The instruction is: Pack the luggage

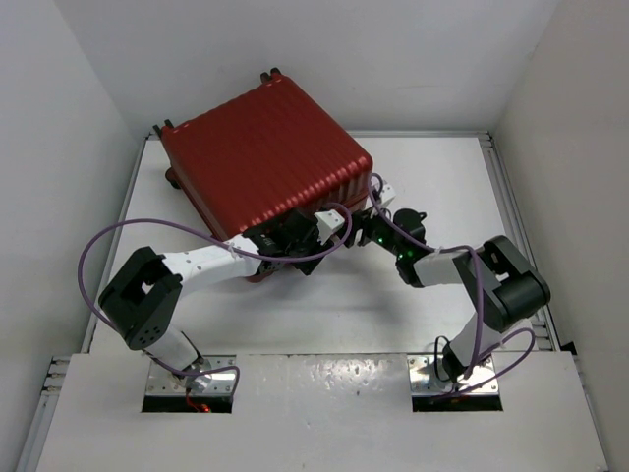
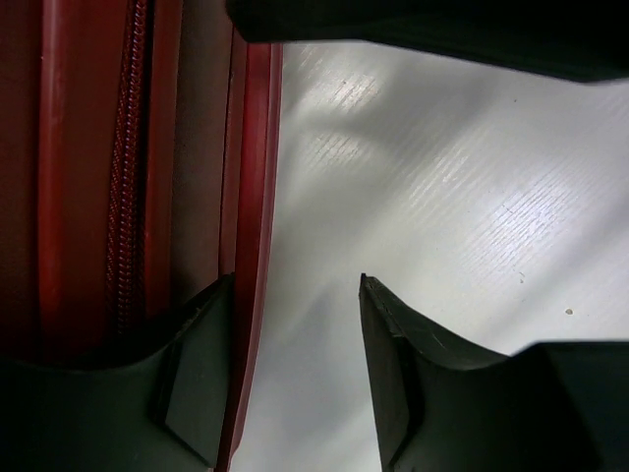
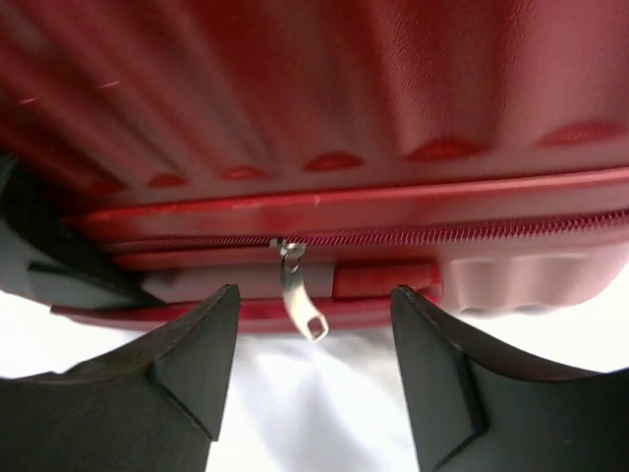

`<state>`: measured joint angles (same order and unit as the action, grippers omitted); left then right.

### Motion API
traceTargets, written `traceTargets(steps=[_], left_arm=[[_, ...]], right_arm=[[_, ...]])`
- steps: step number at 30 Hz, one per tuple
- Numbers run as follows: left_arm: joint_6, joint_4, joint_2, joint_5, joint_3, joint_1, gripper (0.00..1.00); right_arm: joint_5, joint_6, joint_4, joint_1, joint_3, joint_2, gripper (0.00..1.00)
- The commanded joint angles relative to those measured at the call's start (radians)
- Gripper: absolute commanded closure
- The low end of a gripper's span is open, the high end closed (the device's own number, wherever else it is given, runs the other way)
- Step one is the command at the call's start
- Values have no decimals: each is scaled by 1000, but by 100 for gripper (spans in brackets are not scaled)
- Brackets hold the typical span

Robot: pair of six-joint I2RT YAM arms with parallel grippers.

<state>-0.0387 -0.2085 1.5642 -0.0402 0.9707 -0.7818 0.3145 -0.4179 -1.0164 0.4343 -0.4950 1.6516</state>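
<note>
Luggage (image 1: 260, 147) lies flat on the table (image 1: 295, 320), far-left of centre, ribbed red shell up. The long axis runs diagonally, far-left to near-right, and the ribs follow that line. The wheel end points at the far wall, slightly left; the opposite end faces near-right, towards both arms.

The lid is down on the base. The zip (image 2: 128, 177) shows along the side seam, and contents cannot be seen from any view.

Left gripper (image 2: 295, 285) is at the middle of the case's near-right edge, jaws roughly half apart and holding nothing. One finger (image 2: 197, 393) sits against the shell with the red rim just inside it; the other finger is over bare table, well clear of the case.

Right gripper (image 3: 314, 291) is at the near-right side, facing the seam. Its jaws are spread a bit wider and hold nothing. The metal zip pull (image 3: 295, 295) hangs from the slider in the gap between the fingertips — neither finger (image 3: 187, 374) touches it.

In the top view the two grippers sit close together along the same near-right edge, beside each other — whether they touch cannot be told.
</note>
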Motion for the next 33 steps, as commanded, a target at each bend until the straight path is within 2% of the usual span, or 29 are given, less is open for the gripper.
traceTargets(steps=[1,5,9,12,14,15,16,20,24,25,29,31,33], left_arm=[[-147,17,-9,71,-30,38,45],[-147,17,-9,71,-30,47,45],[-147,17,-9,71,-30,56,45],[-156,17,-9,71,-30,56,45],[-156,17,0,71,-30,56,46],[-156,17,0,71,-30,56,46],[-156,17,10,71,-30,56,46],[-156,17,10,60,-30,56,47],[-147,17,19,7,-30,56,59],[-138,8,19,-3,-41,56,66],[-127,8,19,-15,-59,56,81],[-118,8,19,-38,-69,44,81],[-118,8,19,-102,-69,7,68]], right_arm=[[-11,-7,-85,1,-65,34,39],[-23,-16,-71,15,-96,77,46],[-29,-1,-77,1,-105,96,58],[-12,10,-90,1,-105,105,72],[9,11,-103,0,-100,102,84],[9,10,-103,-2,-97,105,84],[12,8,-106,0,-93,105,90],[32,16,-128,-2,-82,105,100],[35,18,-140,-6,-67,85,100],[41,18,-139,-15,-65,74,100],[44,20,-117,-42,-47,56,100],[43,21,-110,-55,-47,51,100],[47,18,-100,-72,-45,50,100]])
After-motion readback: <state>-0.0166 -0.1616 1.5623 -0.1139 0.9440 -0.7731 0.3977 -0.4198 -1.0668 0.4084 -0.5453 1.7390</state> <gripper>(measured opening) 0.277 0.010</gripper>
